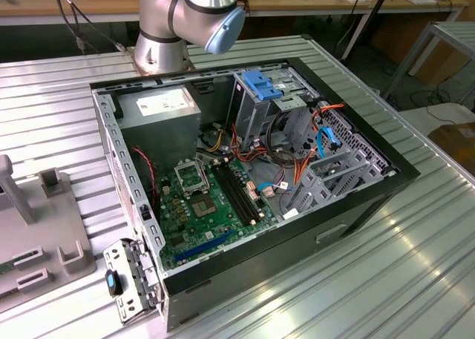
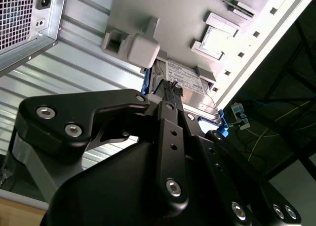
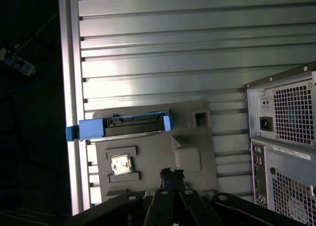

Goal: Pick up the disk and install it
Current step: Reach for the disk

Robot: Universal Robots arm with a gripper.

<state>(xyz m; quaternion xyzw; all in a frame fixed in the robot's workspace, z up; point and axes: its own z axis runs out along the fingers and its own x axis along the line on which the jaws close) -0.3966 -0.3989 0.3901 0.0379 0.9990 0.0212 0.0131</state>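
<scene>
The disk is a dark flat drive with bright blue side rails, resting in a slot of a grey fixture plate near the table's edge. In the second wrist view the disk shows its pale label face, with a blue rail at each end. My gripper hovers above the fixture plate, off to one side of the disk and apart from it. Its black fingertips stand close together, shut on nothing.
An open computer case lies on the ribbed metal table, with a metal drive cage inside. Its rear panel stands beside the fixture. A small square chip sits in the fixture. The table edge drops off right beside the disk.
</scene>
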